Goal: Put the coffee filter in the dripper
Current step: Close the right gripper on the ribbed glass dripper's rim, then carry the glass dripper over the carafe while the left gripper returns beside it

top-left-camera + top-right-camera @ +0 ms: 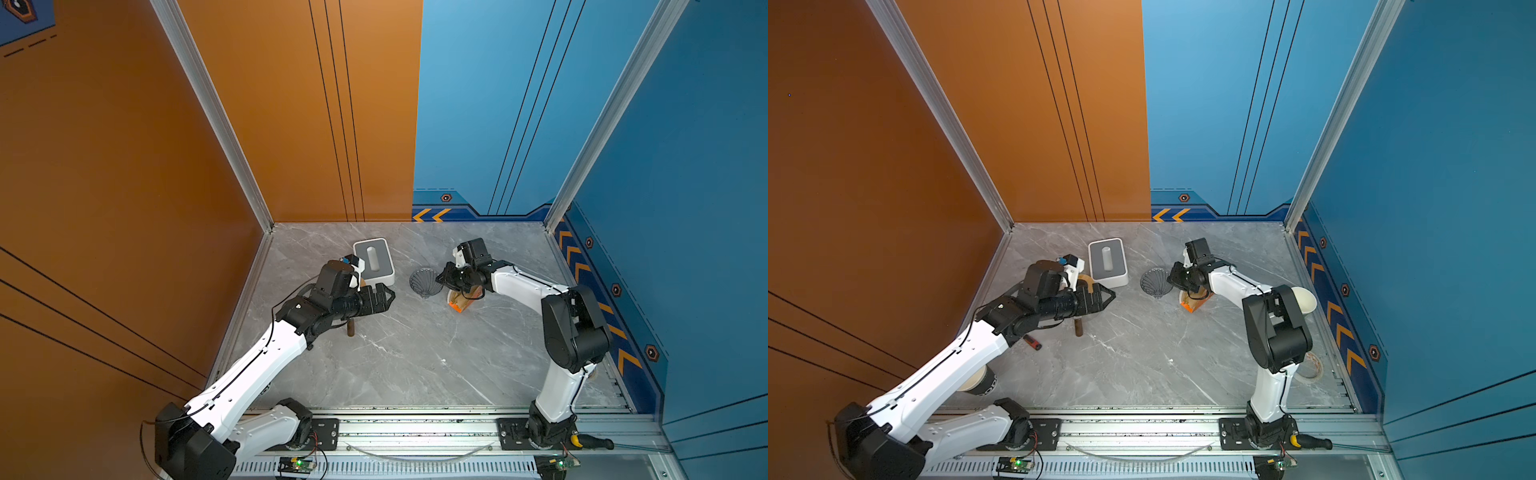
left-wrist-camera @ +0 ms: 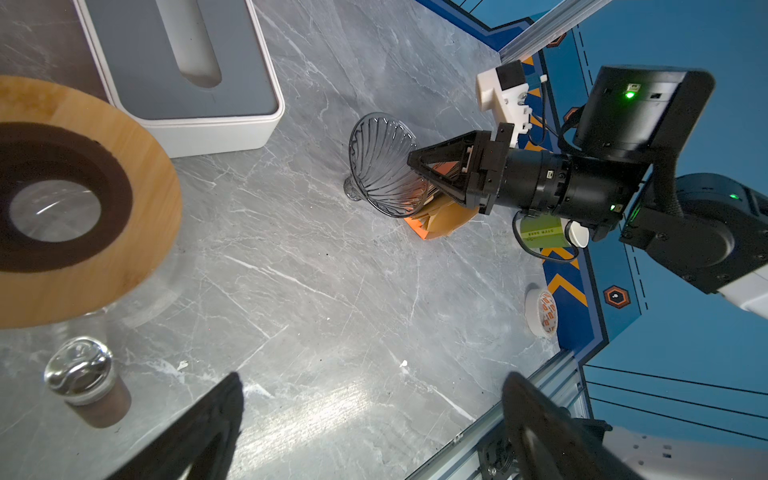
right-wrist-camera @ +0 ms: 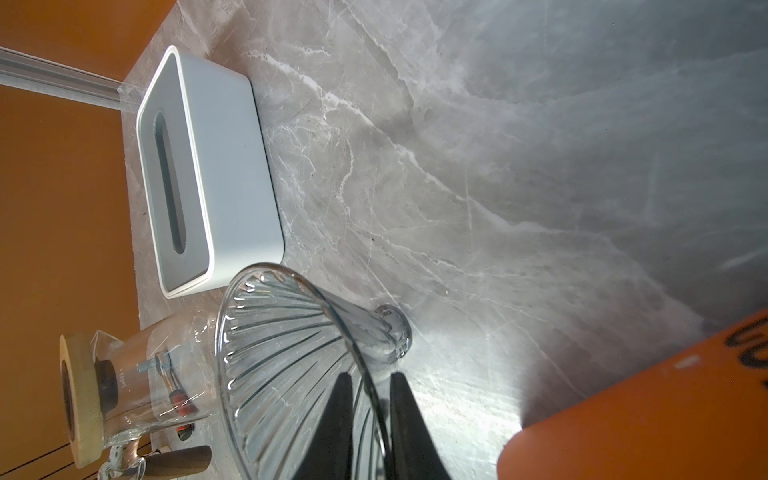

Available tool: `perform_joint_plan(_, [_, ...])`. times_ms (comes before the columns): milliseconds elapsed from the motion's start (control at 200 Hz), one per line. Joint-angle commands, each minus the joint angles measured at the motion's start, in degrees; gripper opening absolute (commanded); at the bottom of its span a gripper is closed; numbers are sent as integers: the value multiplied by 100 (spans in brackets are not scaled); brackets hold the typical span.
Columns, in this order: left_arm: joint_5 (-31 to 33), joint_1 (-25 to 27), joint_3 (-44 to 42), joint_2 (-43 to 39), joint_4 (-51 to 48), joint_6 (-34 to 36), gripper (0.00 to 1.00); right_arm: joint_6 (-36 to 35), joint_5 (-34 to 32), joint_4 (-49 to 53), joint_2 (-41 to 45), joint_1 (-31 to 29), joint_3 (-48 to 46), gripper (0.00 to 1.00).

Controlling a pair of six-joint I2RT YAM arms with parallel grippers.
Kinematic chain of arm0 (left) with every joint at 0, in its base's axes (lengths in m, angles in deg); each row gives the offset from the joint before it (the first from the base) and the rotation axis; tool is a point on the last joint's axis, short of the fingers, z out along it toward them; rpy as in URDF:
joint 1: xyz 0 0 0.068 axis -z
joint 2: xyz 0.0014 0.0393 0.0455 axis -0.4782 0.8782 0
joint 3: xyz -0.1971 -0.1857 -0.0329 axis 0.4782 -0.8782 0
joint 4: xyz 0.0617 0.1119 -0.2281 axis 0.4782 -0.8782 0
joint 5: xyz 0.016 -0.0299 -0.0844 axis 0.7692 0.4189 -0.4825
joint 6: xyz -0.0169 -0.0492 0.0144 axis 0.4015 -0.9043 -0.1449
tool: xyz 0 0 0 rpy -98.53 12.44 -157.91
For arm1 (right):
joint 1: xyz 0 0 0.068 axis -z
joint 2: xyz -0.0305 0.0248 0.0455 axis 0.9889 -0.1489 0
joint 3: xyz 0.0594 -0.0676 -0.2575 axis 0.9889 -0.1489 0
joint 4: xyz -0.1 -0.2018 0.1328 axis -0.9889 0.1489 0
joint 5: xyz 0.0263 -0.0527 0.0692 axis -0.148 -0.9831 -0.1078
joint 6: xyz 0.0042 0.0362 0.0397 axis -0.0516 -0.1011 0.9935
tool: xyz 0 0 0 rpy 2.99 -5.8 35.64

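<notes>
Starting from the left, what is the left tool (image 1: 384, 298) doing? (Ana)

It is hovering wide open and empty by the glass jug (image 3: 137, 374) that is wearing the wooden ring (image 2: 137, 199); the white box (image 1: 374, 259) is sitting just beyond. (Ben)

And moving to the middle? (Ana)

The dripper (image 1: 422, 282) is standing upright on the worktop (image 1: 415, 365), mouth turned up. The right tool (image 1: 444, 279) is straddling its rim, one finger (image 3: 338, 415) inside the cone and one outside, with only a narrow gap; whether it is already pinching, I am not able to tell. (Ben)

Where is the coffee filter (image 2: 451, 216) waiting? (Ana)

It is sitting in the orange pack (image 1: 457, 306) just beside the dripper, under the right wrist. (Ben)

So what is this grip asking for? (Ana)

I am judging that the cone is needing to be kept steady mouth-up while the paper is going in. The wall is looking thin and slick, so the fingers should be biting well past the lip, squarely, then holding still, keeping clear of the pack so the filter is not getting knocked. (Ben)
</notes>
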Motion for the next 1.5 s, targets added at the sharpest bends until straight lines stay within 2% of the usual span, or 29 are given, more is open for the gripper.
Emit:
perform_joint_plan(0, [34,-27,-56,-87,54,114,98,12,19,-48,-119,-38,144,16])
perform_joint_plan(766, [34,-27,-44,-80,55,106,98,0,19,-30,-136,-40,144,9])
perform_joint_plan(1497, [6,-62,51,-19,2,185,98,-41,17,96,131,-81,203,10])
